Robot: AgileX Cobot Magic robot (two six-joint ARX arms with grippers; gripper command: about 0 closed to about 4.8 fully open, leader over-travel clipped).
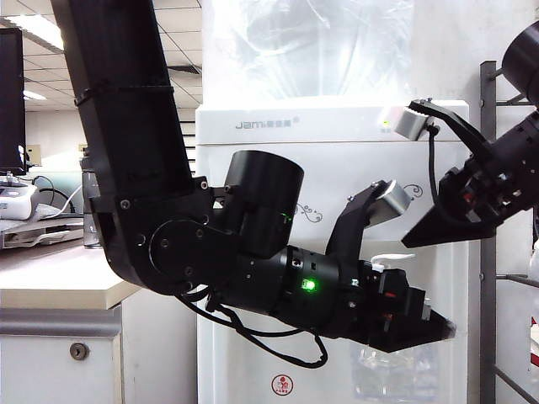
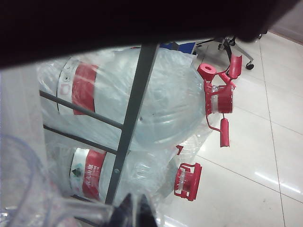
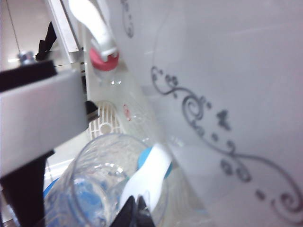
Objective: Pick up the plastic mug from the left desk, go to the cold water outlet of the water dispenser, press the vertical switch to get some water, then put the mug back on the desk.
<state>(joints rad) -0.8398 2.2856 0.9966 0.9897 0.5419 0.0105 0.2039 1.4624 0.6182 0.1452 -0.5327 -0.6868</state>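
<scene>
The plastic mug [image 3: 90, 189] is clear and dimpled. It sits under the cold water outlet [image 3: 144, 155], a white tap with a blue collar on the water dispenser [image 1: 337, 168]. My left gripper [image 2: 135, 211] is shut on the handle of the mug [image 2: 28, 189]; in the exterior view this gripper [image 1: 445, 328] is low before the dispenser, with the mug [image 1: 396, 370] below it. My right gripper [image 3: 136, 212] is shut, its tips just short of the vertical switch [image 3: 150, 172]. Seen from outside, it [image 1: 408, 241] points down-left from the upper right. The left desk [image 1: 50, 278] lies at the left.
A second tap with a red collar [image 3: 102, 53] sits beside the blue one, above a white drip grille [image 3: 106, 120]. Big water bottles with red caps [image 2: 161, 104] lie on a grey metal rack [image 2: 132, 118] beside the dispenser. My left arm [image 1: 126, 168] fills the foreground.
</scene>
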